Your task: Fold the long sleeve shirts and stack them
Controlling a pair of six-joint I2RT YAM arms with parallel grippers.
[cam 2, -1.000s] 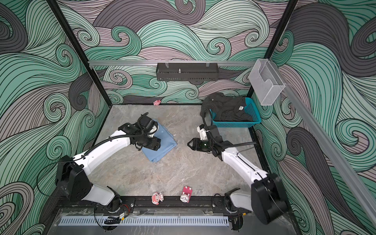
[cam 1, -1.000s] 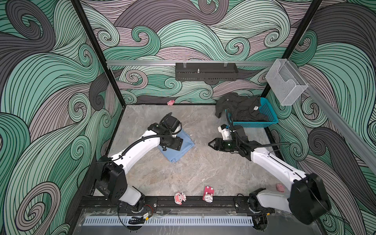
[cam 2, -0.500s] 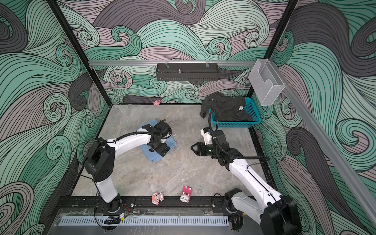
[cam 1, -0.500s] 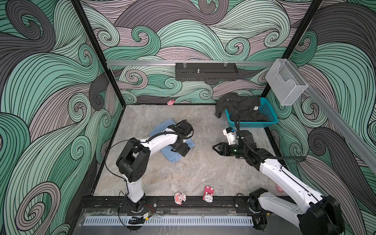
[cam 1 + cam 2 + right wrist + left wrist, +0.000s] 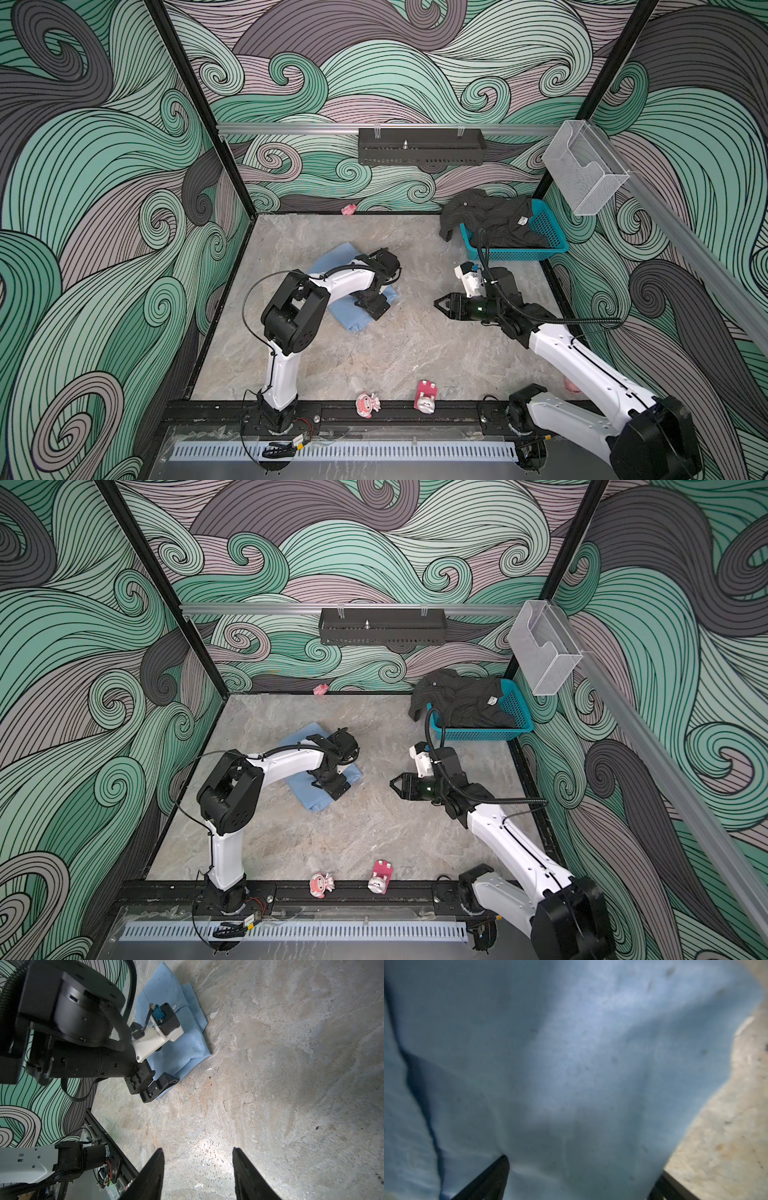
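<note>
Blue shirt: the blue shirt [image 5: 335, 258] lies as a compact folded pad on the table [image 5: 395, 353], left of centre in both top views. By its shape, folding looks done.
L gripper: the L gripper [image 5: 372, 304] sits low on the blue shirt's edge nearest mid-table. Jaws are spread wide. The left wrist view shows cloth [image 5: 571, 1043] under and betw. them, nothing pinched.
R gripper: the R gripper [image 5: 398, 785] hovers over bare table, well apart from both shirts. Jaws are abt half apart and empty; the right wrist view shows only stone betw. the tips [image 5: 196, 1151].
Dark shirt: the dark shirt [image 5: 494, 216] is heaped in the basket [image 5: 513, 253] at the rear right corner. One part spills over the basket's left end.
Key relation: the dark shirt lies behind the R gripper, toward the back wall, while its tips point the opp. way, at the blue shirt. It must turn round before any reach.
Long axis: the heap runs along the basket's length, left-right across the top views. The overhang is at the end nearer mid-table.
Nearer arm: the R arm, clearly. The L arm is across the table.
Step (judged): 1st shirt folded, 2nd not yet fetched, so approx halfway at best.
Risk: pulling on the overhang alone could drag the basket or bunch the cloth.
</note>
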